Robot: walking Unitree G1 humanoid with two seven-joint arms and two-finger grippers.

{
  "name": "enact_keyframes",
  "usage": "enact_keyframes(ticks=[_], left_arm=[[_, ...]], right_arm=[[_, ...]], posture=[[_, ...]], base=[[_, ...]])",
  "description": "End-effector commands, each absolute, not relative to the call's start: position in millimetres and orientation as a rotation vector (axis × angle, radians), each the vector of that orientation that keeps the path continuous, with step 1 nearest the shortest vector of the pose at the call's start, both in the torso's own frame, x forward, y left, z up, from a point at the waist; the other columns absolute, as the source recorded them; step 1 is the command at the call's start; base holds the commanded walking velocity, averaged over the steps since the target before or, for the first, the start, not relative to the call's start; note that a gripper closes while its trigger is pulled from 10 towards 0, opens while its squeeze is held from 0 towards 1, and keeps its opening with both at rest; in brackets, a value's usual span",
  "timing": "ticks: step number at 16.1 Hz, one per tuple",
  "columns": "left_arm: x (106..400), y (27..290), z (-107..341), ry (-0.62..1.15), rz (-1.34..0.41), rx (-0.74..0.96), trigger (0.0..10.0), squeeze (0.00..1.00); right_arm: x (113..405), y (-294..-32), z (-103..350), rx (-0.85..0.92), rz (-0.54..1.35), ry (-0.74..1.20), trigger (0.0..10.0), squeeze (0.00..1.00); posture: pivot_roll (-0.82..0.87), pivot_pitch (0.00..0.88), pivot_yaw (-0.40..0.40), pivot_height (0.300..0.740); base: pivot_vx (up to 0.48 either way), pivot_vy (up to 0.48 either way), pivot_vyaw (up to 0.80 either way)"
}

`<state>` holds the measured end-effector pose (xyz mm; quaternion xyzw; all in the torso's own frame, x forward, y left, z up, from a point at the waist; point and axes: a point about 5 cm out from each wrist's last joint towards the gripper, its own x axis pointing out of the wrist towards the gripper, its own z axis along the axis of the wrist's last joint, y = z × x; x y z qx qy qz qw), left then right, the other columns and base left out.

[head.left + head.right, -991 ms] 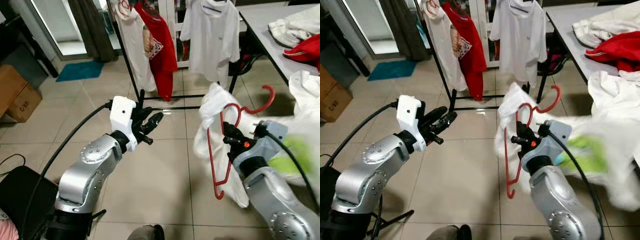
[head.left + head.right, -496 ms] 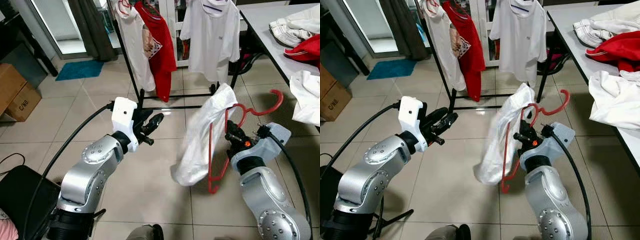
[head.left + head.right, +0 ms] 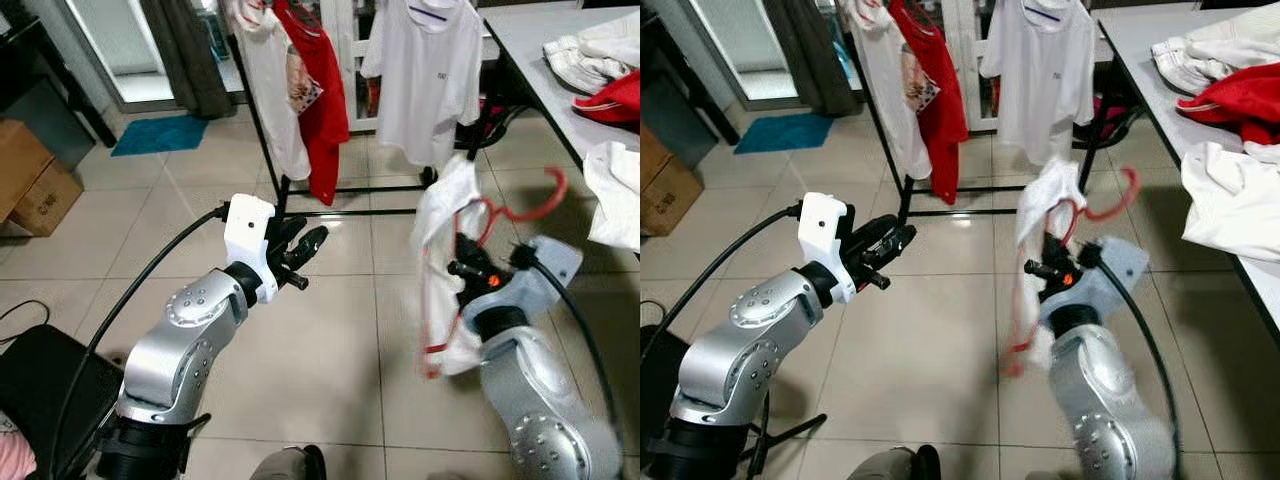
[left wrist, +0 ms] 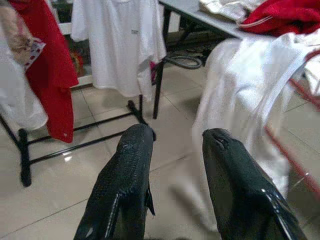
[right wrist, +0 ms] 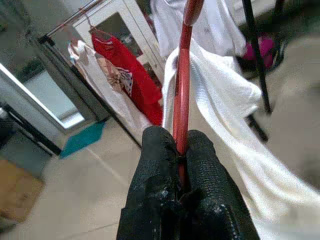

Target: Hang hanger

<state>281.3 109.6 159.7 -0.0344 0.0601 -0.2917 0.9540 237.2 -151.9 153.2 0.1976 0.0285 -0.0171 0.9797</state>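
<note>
Carrying red hanger (image 5: pixel 183 95) with white shirt (image 3: pixel 445 215) draped on it, right gripper (image 5: pixel 181 165) fingers pinching hanger bar. Left gripper (image 4: pixel 172 165) fingers spread, empty. Garment rack (image 3: pixel 262 130) well apart ahead. Risk: swinging shirt slides off, hanger twists in thin pinch.

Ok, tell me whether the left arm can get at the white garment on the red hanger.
Probably yes: the left end effector is open, with bare floor between it and the white garment.
</note>
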Motion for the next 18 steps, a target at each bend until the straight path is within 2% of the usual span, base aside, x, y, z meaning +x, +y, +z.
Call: enact_keyframes(ticks=[1,7,11,13,14,16,18], left_arm=[[284.3,115.4,159.7,0.119,-0.565,-0.051,10.0,0.00],[282.5,121.0,160.6,0.110,-0.551,-0.023,10.0,0.00],[286.6,118.7,162.4,0.098,-0.556,0.000,10.0,0.00],[288.1,118.1,160.7,0.101,-0.561,-0.001,10.0,0.00],[289.8,117.3,157.9,0.138,-0.548,-0.063,10.0,0.00],[292.8,118.2,159.5,0.133,-0.534,-0.063,10.0,0.00],[293.8,121.0,159.8,0.125,-0.517,-0.046,10.0,0.00]], right_arm=[[237.1,-143.4,155.8,0.438,0.038,0.041,10.0,0.00],[238.2,-141.3,155.7,0.352,0.135,0.047,10.0,0.00],[240.6,-139.4,156.8,0.286,0.186,0.032,10.0,0.00],[240.7,-136.6,156.2,0.307,0.204,0.030,10.0,0.00],[240.9,-135.3,157.6,0.319,0.219,0.020,10.0,0.00],[241.6,-134.6,160.7,0.378,0.221,0.009,10.0,0.00],[241.7,-135.0,164.8,0.378,0.234,-0.019,10.0,0.00]], posture=[[-0.07,0.078,0.143,0.740],[-0.07,0.082,0.143,0.740],[-0.08,0.076,0.159,0.740],[-0.08,0.073,0.164,0.740],[-0.08,0.073,0.164,0.740],[-0.09,0.076,0.162,0.740],[-0.09,0.077,0.160,0.740]], base=[[0.000,0.000,0.00],[0.000,0.000,0.00],[0.000,-0.094,0.80],[0.000,-0.382,0.80],[0.000,0.000,0.59],[0.000,0.480,0.00],[0.000,0.000,0.00]])
